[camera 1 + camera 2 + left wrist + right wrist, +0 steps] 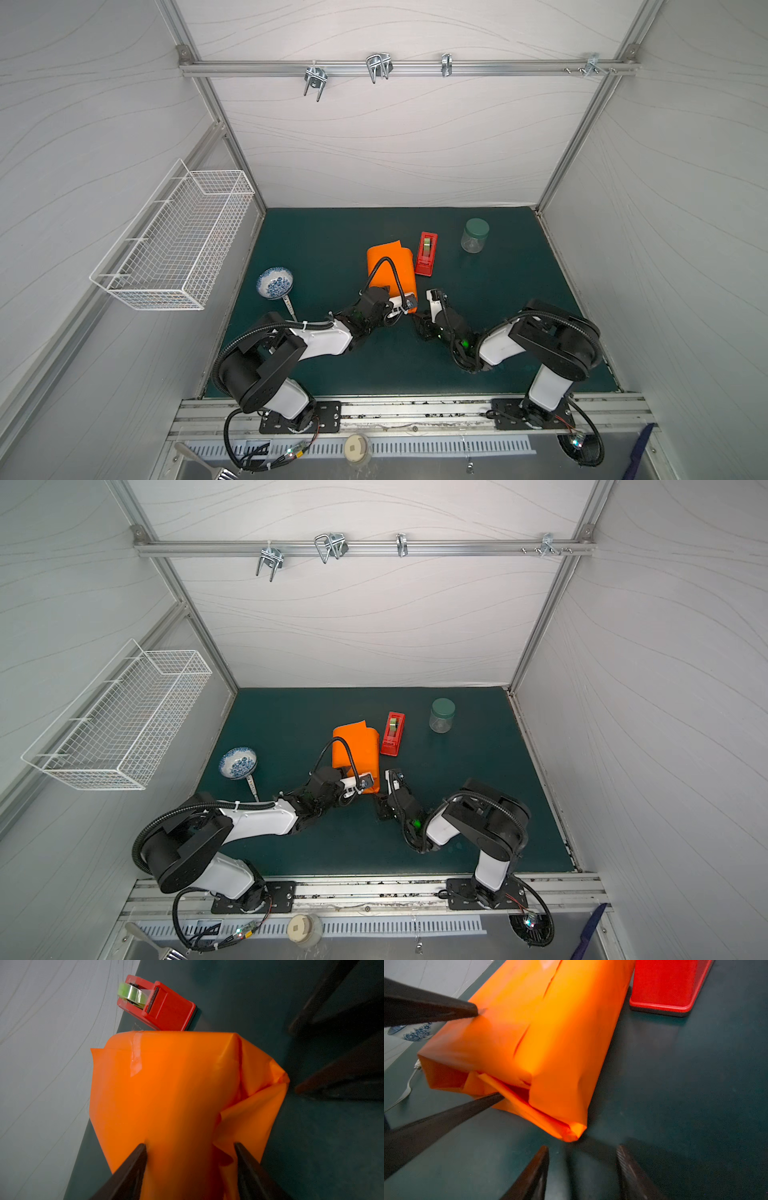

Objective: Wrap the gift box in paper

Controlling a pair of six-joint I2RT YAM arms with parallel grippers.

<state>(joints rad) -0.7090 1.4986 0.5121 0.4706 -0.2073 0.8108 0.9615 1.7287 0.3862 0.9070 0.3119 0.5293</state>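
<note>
The paper lies on the bench, gift box hidden inside, I'd guess. The left gripper has jaws spread astride its loose near end; the right gripper hangs nearby, jaws apart, empty. Press that flap flat against the box before taping

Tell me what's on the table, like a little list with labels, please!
paper: orange, folded into a long box shape, near end loose
box: cannot be seen
left pincer: open, tips either side of the paper's near end
right pincer: open, empty, close to the paper's corner
tape dispenser: red, beside the paper
jar: green lid, back right
bowl: blue and white, left side
</note>
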